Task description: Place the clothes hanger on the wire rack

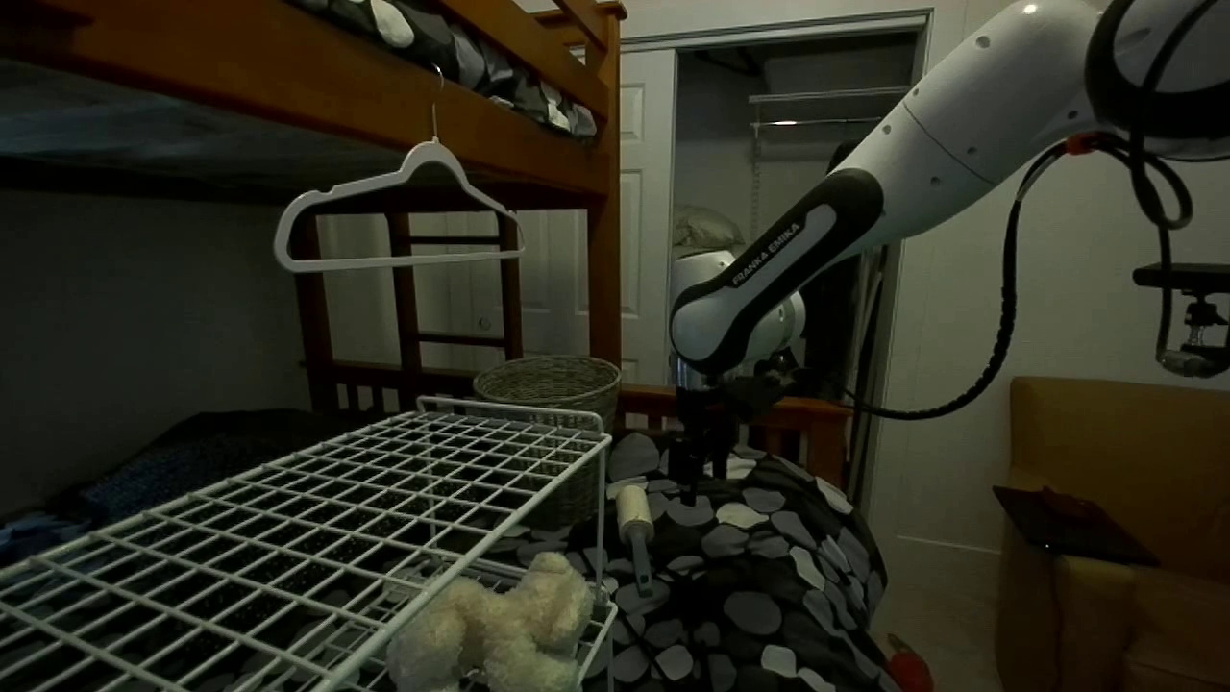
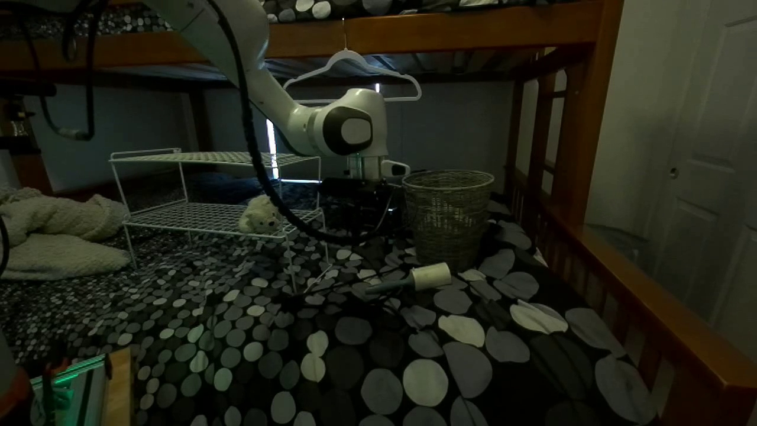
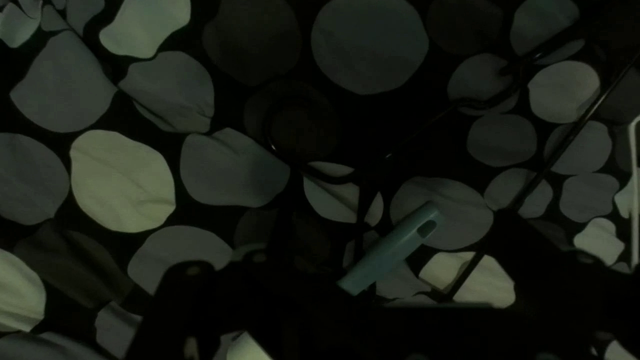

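Observation:
The white clothes hanger point(image 1: 404, 260) hangs by its hook from the wooden rail of the upper bunk; it also shows in an exterior view point(image 2: 346, 54), partly behind the arm. The wire rack point(image 1: 509, 407) is a white two-level grid stand on the bed, also seen in an exterior view point(image 2: 207, 157). My gripper point(image 1: 703, 485) points down, low over the patterned bedding, beyond the rack's end and well below the hanger. Its fingers look apart with nothing between them. In the wrist view the gripper point(image 3: 385, 297) is very dark; hanger and most of the rack are out of view there.
A lint roller point(image 1: 634, 514) lies on the bedding near my gripper; its handle point(image 3: 392, 247) shows in the wrist view. A woven basket point(image 2: 446, 222) stands beside the gripper. A plush bear point(image 2: 260, 216) sits on the rack's lower level. The upper bunk rail point(image 1: 538, 135) overhangs.

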Controlling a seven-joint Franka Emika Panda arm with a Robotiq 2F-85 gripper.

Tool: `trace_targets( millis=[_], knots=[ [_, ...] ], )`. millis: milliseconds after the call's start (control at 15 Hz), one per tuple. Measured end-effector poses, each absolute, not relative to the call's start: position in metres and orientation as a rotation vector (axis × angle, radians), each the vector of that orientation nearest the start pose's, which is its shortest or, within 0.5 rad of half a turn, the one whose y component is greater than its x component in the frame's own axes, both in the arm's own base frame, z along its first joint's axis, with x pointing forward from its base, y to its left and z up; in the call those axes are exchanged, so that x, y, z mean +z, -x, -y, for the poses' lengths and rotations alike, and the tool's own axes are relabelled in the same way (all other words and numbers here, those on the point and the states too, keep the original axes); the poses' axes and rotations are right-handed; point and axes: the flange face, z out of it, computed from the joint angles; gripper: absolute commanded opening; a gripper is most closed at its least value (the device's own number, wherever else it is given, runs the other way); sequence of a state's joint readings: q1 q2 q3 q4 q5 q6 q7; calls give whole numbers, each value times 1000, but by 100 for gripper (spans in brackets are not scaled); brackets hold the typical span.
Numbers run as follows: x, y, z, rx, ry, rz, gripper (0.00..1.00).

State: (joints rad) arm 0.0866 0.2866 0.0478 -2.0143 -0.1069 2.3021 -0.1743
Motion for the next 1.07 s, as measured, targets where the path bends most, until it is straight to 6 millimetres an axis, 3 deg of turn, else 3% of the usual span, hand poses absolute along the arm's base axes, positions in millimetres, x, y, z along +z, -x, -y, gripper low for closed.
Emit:
trace_targets(
  millis=[600, 1067],
  knots=[
    [215, -604, -84, -74, 3156, 494, 100],
    [182, -620, -82, -140, 3160, 415, 100]
  ],
)
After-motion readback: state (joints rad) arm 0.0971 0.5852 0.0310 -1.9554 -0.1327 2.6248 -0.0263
